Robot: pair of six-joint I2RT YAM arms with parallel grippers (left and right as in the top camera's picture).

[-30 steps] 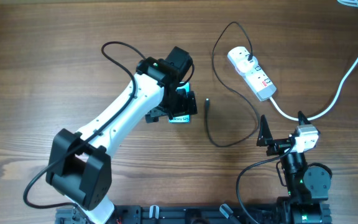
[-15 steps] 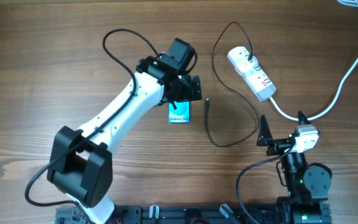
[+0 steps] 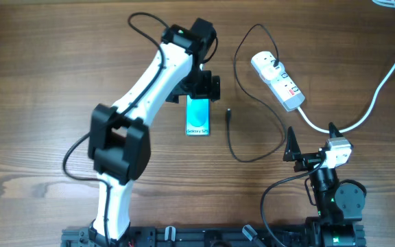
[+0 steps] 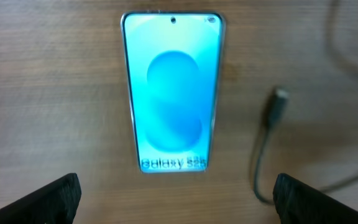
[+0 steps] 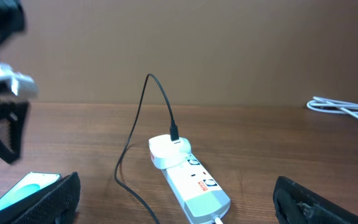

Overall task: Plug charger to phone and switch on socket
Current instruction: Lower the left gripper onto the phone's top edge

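Brown wooden table (image 3: 40,82), grain running sideways, plain tan wall (image 5: 229,37) behind its far edge

The phone (image 3: 197,116) lies flat and face up on the bench (image 3: 46,68), its cyan screen glowing. The charger (image 4: 275,112) rests its black tip just beside the phone, unplugged. Its thin cable loops to the white socket (image 3: 280,81), which lies diagonally, well apart.

Soft, even light, faint shadows; the left wrist view is blurred around the glowing phone (image 4: 171,93).
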